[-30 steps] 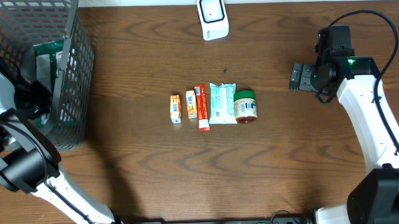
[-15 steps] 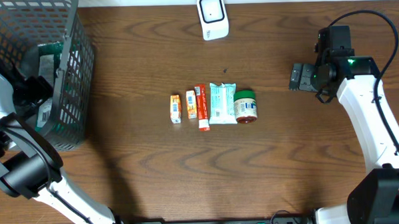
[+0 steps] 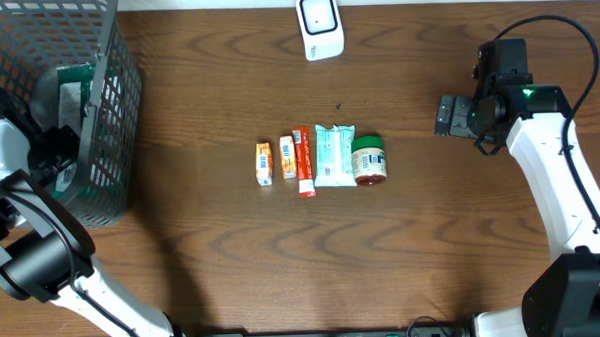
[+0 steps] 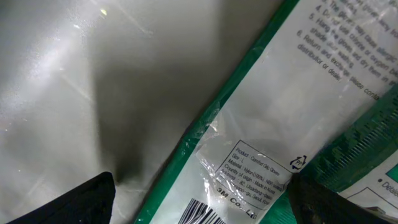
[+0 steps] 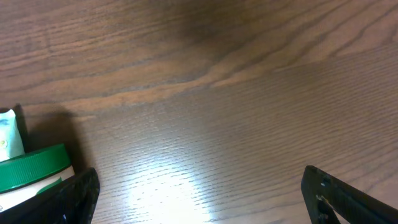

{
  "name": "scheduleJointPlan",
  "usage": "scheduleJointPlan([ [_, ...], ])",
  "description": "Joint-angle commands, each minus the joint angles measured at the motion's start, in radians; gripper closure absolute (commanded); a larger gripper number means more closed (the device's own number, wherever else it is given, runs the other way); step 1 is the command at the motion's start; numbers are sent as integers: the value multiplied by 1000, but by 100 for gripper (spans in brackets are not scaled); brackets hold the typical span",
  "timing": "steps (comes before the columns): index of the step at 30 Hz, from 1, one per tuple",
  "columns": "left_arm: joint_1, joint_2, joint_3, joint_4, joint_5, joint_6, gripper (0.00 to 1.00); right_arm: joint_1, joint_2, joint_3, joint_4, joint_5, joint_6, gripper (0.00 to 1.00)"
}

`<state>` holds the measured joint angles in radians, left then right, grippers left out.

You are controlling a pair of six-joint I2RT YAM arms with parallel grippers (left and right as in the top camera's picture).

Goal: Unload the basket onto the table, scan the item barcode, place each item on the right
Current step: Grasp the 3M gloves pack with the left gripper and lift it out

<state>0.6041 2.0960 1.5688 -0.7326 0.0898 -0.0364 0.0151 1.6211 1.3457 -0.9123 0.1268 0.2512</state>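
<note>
On the tabletop (image 3: pixel 233 261), a plastic basket (image 3: pixel 108 115) sits at 9 o'clock; inside, the left tool (image 4: pixel 205 202) gapes, empty, over a green-edged packet (image 4: pixel 261 124), its barcode (image 4: pixel 202 213) showing. The right tool (image 5: pixel 196 186), at 3 o'clock, stands apart, empty. The scanner (image 3: pixel 320 26) sits at 12 o'clock.

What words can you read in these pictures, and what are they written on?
"3M Co": white label on the plastic packet.
"6. Return and exchange": same packet, upper corner.
Rest of the packet's print: too small.
Labels on the row of items: too small to read.
</note>
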Motion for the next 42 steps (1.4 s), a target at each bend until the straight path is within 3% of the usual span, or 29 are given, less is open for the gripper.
scheduleJointPlan([
  [1, -3, 2, -32, -9, 115, 18, 14, 0, -3, 12, 0, 2, -13, 1],
  [6, -3, 2, -32, -10, 305, 37, 30, 0, -3, 12, 0, 2, -13, 1],
  [12, -3, -1, -31, -10, 319, 36, 42, 0, -3, 12, 0, 2, -13, 1],
  [17, -3, -5, -31, -9, 357, 37, 45, 0, -3, 12, 0, 2, -13, 1],
  [27, -2, -74, -15, -3, 417, 36, 92, 0, -3, 12, 0, 2, -13, 1],
  [33, 14, -174, -14, 33, 415, 23, 93, 0, -3, 12, 0, 2, -13, 1],
  [42, 58, -401, -14, 122, 399, -106, 93, 0, -3, 12, 0, 2, -13, 1],
])
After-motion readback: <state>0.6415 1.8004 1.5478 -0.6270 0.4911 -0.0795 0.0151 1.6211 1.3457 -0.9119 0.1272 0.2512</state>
